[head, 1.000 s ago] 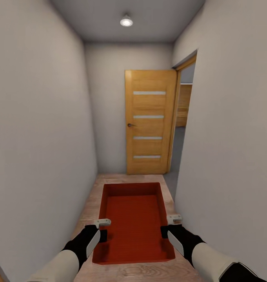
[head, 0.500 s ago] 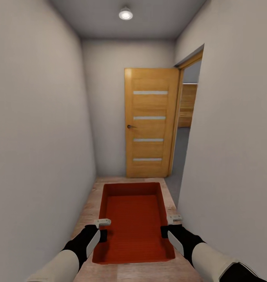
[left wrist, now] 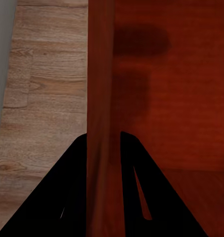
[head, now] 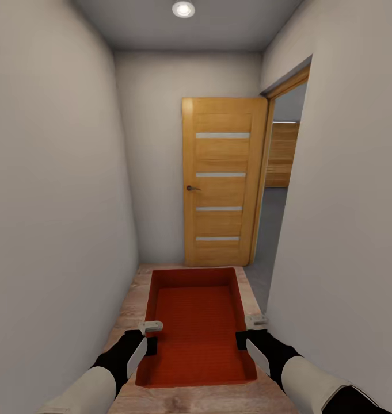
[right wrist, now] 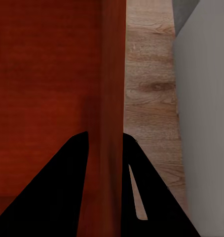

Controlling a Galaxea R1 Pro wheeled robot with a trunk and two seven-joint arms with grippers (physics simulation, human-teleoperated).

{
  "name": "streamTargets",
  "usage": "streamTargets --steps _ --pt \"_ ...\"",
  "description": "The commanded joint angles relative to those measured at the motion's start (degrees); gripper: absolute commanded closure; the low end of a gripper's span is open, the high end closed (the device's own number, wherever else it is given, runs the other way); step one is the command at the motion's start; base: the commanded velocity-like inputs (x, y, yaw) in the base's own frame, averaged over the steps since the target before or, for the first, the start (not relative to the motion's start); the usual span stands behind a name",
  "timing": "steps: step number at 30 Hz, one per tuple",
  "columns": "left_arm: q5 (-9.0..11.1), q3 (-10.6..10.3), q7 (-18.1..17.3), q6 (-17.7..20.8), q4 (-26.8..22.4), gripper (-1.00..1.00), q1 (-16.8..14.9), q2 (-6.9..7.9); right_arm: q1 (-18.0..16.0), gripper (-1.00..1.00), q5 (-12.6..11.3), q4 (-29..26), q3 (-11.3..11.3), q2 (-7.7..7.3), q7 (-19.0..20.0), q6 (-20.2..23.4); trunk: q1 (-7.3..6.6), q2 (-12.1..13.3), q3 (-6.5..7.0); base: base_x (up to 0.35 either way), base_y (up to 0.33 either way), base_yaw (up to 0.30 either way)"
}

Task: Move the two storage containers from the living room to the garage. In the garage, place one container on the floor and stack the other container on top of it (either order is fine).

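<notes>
Between the two claws, low in the head view, we record one orange-red storage container (head: 197, 330) held level above the light wood plank floor (head: 132, 299) of a narrow corridor. We find the left claw (head: 152, 335) clamped over the container's left long wall, and the left wrist view confirms this: one dark finger (left wrist: 67, 192) lies outside the wall and the other inside, with the wall pinched between them. We find the right claw (head: 248, 330) gripping the opposite long wall in the same fashion, one finger (right wrist: 62, 187) on each face of that wall in the right wrist view. Plain grey-white walls (head: 57, 201) stand close on both sides, the right-hand one (right wrist: 203, 108) just beside the right claw. Ahead, at the corridor's end, we note a wooden door (head: 221, 184) with four pale horizontal strips and a dark handle, swung open against the end wall. Just right of it an opening (head: 279, 201) shows a darker grey floor and wood planking beyond. We note a round ceiling light (head: 183, 8) overhead.
</notes>
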Motion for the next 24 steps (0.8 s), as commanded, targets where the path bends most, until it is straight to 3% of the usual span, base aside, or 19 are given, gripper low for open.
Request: streamTargets --steps 1,24 --pt "-0.7 -0.4 0.6 0.5 0.9 1.00 0.0 2.49 -0.1 1.00 0.3 -0.3 0.4 -0.06 -0.4 -1.4 0.05 0.0 -0.01 0.323 0.000 0.000" --pt "-0.7 -0.4 0.6 0.5 0.9 1.00 0.0 2.49 -0.1 1.00 0.3 -0.3 0.4 -0.06 -0.4 -1.4 0.05 0.0 -0.01 0.322 0.000 0.000"
